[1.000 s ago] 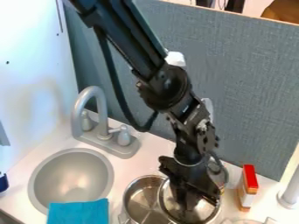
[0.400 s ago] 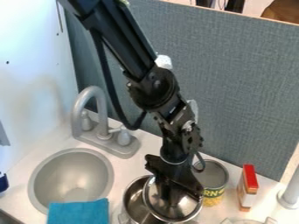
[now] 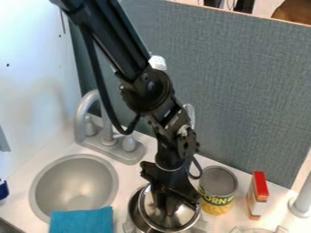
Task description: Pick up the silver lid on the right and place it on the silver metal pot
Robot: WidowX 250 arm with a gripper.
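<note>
White counter (image 3: pixel 128 178) carries can (image 3: pixel 218 187), carton (image 3: pixel 257 196), blue cloth (image 3: pixel 82 221); apparently the pot (image 3: pixel 134 213).

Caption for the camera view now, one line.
Black gripper at a shiny metal lid over a steel pot, right of the sink.

Can (image 3: pixel 217 189) between pot (image 3: pixel 136 210) and spice box (image 3: pixel 257 195), sink (image 3: pixel 74 187) far left.

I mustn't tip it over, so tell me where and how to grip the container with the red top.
The container is probably best pinched from above, just under its red top, across the picture's left and right sides: it stands upright, looks narrower that way, and a gap parts it from the can.
</note>
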